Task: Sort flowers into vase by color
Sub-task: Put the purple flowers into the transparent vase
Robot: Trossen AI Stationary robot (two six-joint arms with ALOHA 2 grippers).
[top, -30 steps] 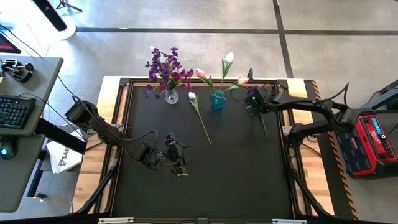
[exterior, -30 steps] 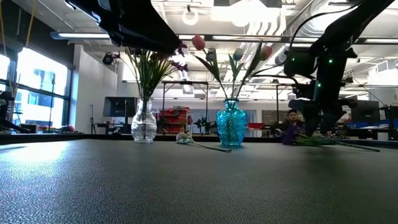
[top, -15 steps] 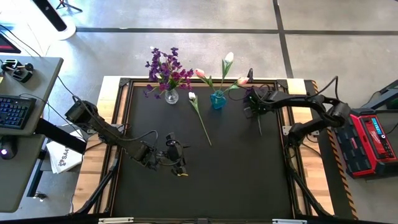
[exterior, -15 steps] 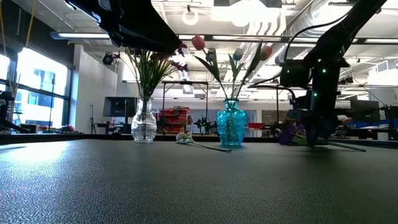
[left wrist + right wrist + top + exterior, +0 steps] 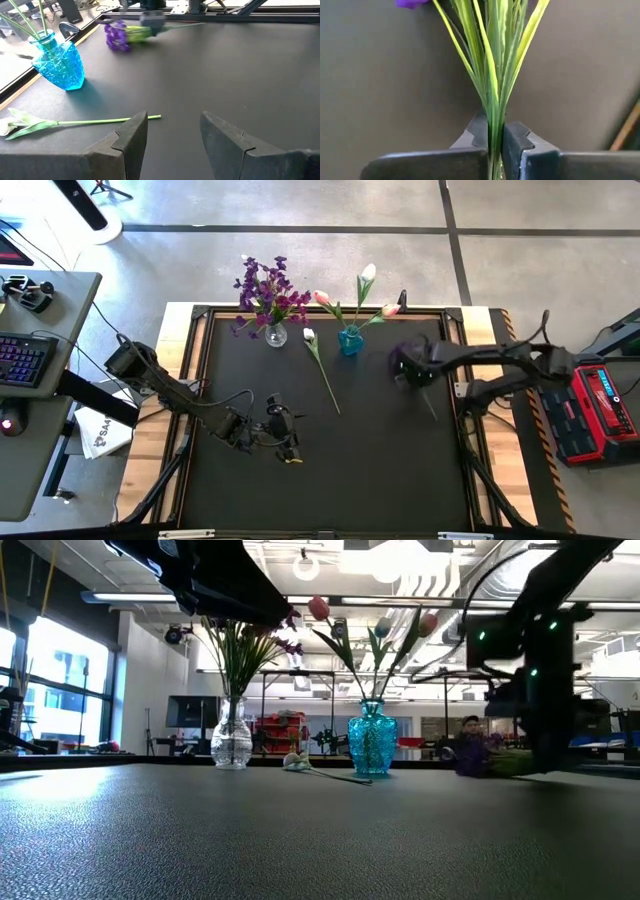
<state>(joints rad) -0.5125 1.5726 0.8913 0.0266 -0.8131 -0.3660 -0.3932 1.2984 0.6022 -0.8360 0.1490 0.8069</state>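
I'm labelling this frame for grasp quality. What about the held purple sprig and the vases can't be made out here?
- Purple sprig: the right pincer is shut on its stems; the blossoms are cut off by the right wrist view's edge.
- Sprig in the high view: hidden under the right arm.
- Clear vase: stem count hidden by blossoms overhead.
- Blue vase: tulip heads cut off in the left wrist view.

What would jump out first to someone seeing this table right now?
The right pincer, near the table's right edge, is shut on a purple sprig by its green stems. At the far edge, a clear vase holds purple blooms and a blue vase holds tulips. One white tulip lies loose between them, while the left pincer waits open at front left.
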